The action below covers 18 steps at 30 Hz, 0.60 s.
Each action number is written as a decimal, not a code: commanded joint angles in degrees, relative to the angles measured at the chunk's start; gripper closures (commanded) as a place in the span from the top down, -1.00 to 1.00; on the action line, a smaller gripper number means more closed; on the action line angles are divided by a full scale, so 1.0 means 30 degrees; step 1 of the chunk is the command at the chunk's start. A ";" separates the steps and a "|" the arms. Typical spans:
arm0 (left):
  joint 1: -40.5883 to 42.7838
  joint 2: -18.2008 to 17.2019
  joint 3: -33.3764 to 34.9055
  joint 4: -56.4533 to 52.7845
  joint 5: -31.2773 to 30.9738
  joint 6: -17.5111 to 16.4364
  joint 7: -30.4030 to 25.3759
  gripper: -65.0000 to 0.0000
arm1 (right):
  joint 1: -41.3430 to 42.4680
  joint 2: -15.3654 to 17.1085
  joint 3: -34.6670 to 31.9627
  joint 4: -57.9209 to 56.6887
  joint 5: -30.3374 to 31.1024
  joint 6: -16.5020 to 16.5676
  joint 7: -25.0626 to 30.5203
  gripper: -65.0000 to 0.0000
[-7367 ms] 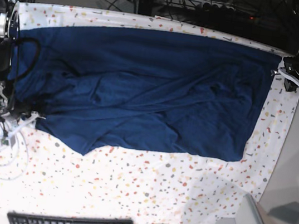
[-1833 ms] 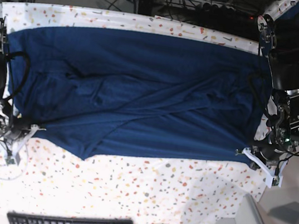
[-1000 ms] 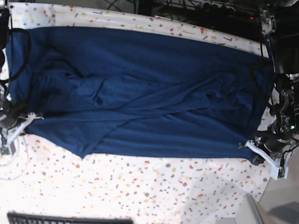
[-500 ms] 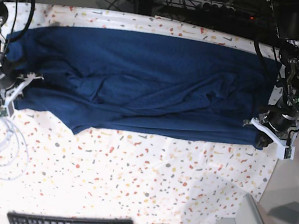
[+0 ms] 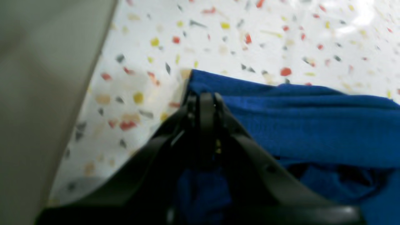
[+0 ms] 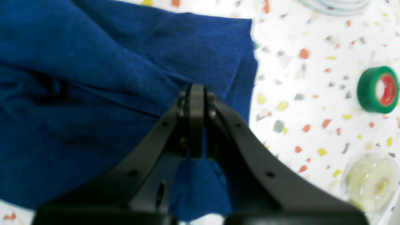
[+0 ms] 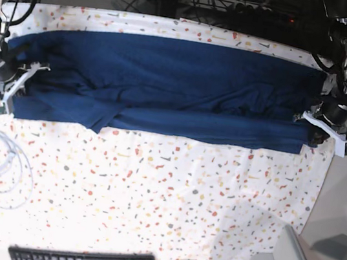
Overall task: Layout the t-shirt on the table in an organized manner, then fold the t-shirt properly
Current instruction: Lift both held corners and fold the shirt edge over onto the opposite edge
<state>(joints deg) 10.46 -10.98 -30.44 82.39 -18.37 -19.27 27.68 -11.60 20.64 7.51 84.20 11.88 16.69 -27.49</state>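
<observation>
On the speckled table point(image 7: 165, 187), the t-shirt point(image 7: 166, 90) spans the far edge, its near corners pinched by the left gripper point(image 7: 307, 121) and right gripper point(image 7: 30, 72).

Black arms, white-edged gripper point(image 7: 315, 122) mounts

Left gripper point(image 5: 203, 103) fills lower centre of view, black, jaws pressed together on a corner of the t-shirt point(image 5: 312, 125). Blue fabric runs right of the jaws in soft folds, a darker crease below. One cloth corner pokes just past the jaw tips. Speckled white worktop point(image 5: 250, 40) lies beyond and left of the jaws. Blurred grey surface further left, unidentifiable.
</observation>
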 commanded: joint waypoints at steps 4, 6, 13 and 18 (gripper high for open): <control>0.0309 -0.0427 -0.0565 0.0449 -0.0367 0.0166 -0.0568 -1.00 | -0.0575 -0.0127 0.0120 0.0870 0.0040 -0.0068 0.0356 -1.00; 0.0367 -0.0427 -0.0565 0.0449 -0.0338 0.0166 -0.0568 -1.00 | -0.0897 -0.0244 0.0091 0.0928 0.0040 -0.0068 0.0356 -1.00; 0.1071 -0.0485 -0.0448 0.0449 -0.0367 0.0166 -0.0597 -1.00 | -0.1249 -0.0566 0.0149 0.1016 0.0040 -0.0068 0.0356 -1.00; 0.1276 -0.0485 -0.0536 0.0478 -0.0484 0.0166 -0.0597 -1.00 | -0.1923 -0.0596 0.0149 0.2306 0.0040 -0.0068 0.0356 -1.00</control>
<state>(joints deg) 14.66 -11.44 -31.59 82.65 -19.38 -18.85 27.27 -17.78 18.11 7.51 89.95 11.66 16.69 -27.51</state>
